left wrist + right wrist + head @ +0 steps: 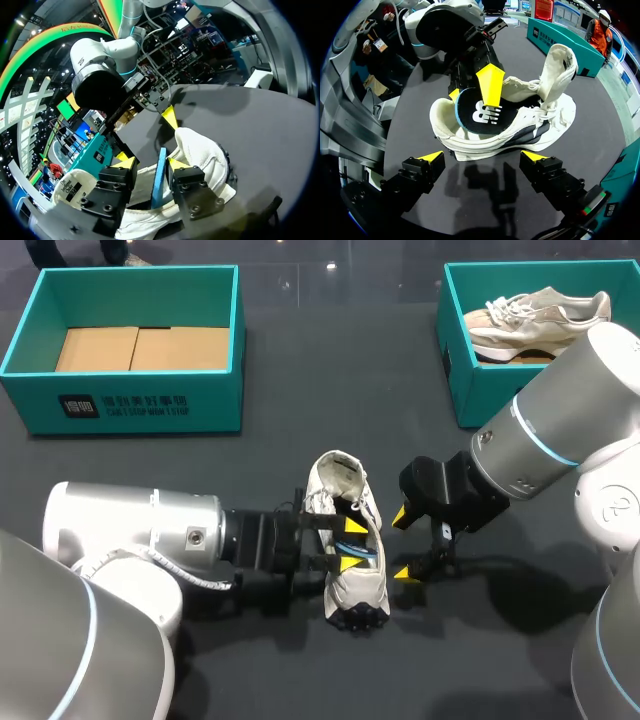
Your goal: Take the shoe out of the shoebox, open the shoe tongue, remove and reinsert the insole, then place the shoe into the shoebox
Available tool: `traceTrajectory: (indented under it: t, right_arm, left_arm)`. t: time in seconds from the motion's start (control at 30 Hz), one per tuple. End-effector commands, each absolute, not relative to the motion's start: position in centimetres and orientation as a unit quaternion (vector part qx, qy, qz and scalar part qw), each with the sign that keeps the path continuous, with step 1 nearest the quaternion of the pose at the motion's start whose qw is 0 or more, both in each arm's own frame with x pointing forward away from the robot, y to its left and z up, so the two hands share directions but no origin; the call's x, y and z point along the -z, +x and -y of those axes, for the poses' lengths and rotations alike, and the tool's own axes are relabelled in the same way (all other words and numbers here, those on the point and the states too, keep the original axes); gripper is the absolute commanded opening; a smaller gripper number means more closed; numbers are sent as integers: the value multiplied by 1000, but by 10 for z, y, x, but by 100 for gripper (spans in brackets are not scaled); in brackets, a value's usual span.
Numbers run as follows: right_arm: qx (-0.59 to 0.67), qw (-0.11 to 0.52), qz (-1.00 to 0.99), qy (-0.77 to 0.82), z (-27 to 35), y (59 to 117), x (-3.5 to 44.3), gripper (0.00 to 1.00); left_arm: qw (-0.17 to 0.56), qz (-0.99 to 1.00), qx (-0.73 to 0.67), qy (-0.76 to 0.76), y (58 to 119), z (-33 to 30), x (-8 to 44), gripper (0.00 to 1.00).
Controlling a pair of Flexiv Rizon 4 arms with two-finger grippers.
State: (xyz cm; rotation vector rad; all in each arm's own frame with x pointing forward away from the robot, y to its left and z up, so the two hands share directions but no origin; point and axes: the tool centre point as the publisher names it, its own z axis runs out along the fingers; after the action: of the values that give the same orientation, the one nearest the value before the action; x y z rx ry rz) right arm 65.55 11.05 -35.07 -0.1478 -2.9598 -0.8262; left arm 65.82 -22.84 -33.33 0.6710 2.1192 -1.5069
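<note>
A white shoe stands mid-table, upright so that its opening faces up, with its tongue pulled back. A black insole with a blue edge stands partly out of the heel. My left gripper straddles that insole; its fingers are apart, with a gap on one side, so it is open. In the right wrist view the left gripper has one yellow tip in front of the insole and one behind. My right gripper stands wide open just right of the shoe, holding nothing.
A teal shoebox with cardboard inside stands at the back left. Another teal box at the back right holds a beige shoe. Dark bare table lies between the boxes and the shoe.
</note>
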Motion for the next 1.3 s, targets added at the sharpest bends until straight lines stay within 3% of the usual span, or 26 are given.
traceTrajectory:
  t: [0.03,0.23,0.27,0.33,0.93,1.03,1.07,1.3]
  right_arm:
    - [268,31,962,-49,-111,654,352,100]
    - [268,31,962,-49,-111,654,352,100]
    - [268,31,962,-49,-111,654,352,100]
    - [268,31,962,-49,-111,654,352,100]
    - [268,31,962,-49,-111,654,352,100]
    - [268,31,962,-49,-111,654,352,100]
    - [268,31,962,-49,-111,654,352,100]
    - [268,31,962,-49,-111,654,352,100]
  left_arm:
    - [223,-764,553,246,650,223,327,38]
    - [216,-765,551,254,647,227,325,30]
    - [214,-767,549,254,648,228,327,23]
    - [212,-770,546,255,650,229,330,0]
    - [191,-792,526,242,660,223,349,1]
    - [189,-787,534,242,657,221,342,28]
    - [189,-787,534,243,657,220,340,32]
    - [186,-787,535,245,657,216,327,36]
